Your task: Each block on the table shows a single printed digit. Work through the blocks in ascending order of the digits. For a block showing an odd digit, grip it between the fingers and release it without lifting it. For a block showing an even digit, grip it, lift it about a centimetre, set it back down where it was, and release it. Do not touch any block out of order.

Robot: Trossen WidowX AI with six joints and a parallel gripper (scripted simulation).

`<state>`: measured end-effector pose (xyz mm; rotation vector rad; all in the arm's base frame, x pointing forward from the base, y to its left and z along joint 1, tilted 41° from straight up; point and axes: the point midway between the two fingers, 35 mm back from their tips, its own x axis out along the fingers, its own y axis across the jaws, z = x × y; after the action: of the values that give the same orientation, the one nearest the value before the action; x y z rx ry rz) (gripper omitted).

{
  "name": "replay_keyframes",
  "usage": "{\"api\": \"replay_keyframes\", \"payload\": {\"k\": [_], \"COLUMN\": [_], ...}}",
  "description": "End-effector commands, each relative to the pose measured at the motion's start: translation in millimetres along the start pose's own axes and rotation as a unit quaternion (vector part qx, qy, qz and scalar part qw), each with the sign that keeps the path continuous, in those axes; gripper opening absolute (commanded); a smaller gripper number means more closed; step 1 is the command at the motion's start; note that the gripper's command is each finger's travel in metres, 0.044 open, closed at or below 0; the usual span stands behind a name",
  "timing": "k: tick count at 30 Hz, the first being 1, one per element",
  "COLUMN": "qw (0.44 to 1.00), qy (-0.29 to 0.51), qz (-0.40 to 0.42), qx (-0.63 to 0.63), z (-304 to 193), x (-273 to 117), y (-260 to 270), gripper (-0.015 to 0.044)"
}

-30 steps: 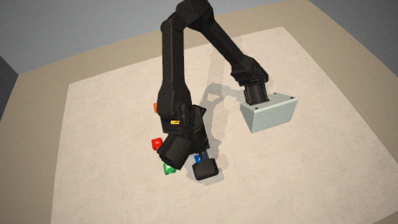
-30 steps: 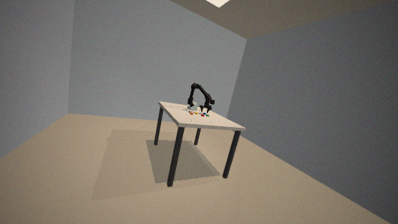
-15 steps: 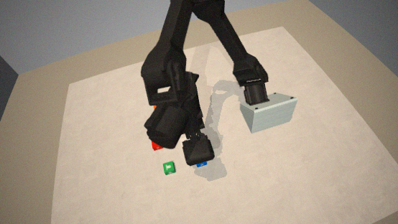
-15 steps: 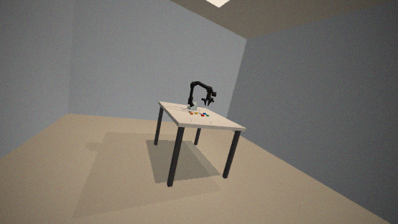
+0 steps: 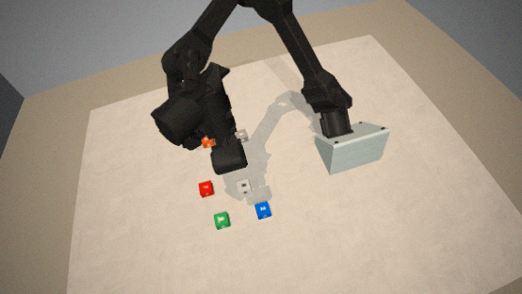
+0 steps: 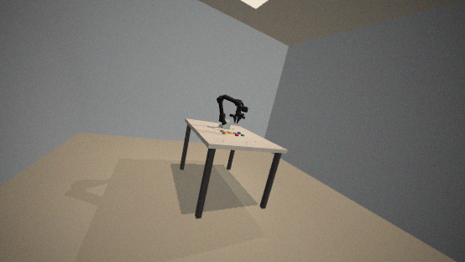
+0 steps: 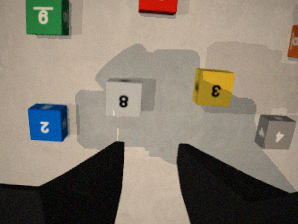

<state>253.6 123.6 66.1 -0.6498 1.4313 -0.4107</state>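
My gripper (image 7: 150, 152) (image 6: 237, 122) is partly open and empty, above the table; its fingertips are hidden in the top view. In the wrist view, the white block (image 7: 124, 98) (image 5: 243, 187) shows 8 and the yellow block (image 7: 215, 88) shows 3, both beyond the fingertips. The blue block (image 7: 47, 123) (image 5: 263, 210) shows 2 at left. The grey block (image 7: 274, 132) (image 5: 241, 135) shows 4 at right. The green block (image 7: 45, 18) (image 5: 221, 220) shows an underlined digit, apparently 6. The red block (image 7: 158, 5) (image 5: 206, 188) and orange block (image 7: 294, 42) (image 5: 207, 141) are cut off, digits unreadable there.
The arm's pale base box (image 5: 358, 153) stands right of the blocks in the top view. The arm arches over the table (image 5: 377, 226) and hides the yellow block there. The arm's shadow lies across the white and yellow blocks' area.
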Motion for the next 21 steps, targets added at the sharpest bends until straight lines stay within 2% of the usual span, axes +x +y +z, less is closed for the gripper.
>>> {"api": "replay_keyframes", "payload": {"k": [1, 8, 10, 15, 18, 21], "qw": [1.0, 1.0, 1.0, 1.0, 1.0, 1.0], "qy": [0.0, 0.0, 0.0, -0.001, 0.0, 0.0], "qz": [-0.006, -0.009, -0.008, -0.009, -0.01, -0.01], "qx": [0.003, 0.003, 0.004, 0.004, 0.004, 0.004], "z": [4.6, 4.2, 5.4, 5.4, 4.2, 4.4], "x": [0.7, 1.3, 10.1, 73.9, 82.1, 84.4], "y": [-60.6, -72.9, -72.6, -74.3, -75.0, -75.0], "gripper": [0.012, 0.012, 0.0173, 0.0304, 0.0382, 0.04]}}
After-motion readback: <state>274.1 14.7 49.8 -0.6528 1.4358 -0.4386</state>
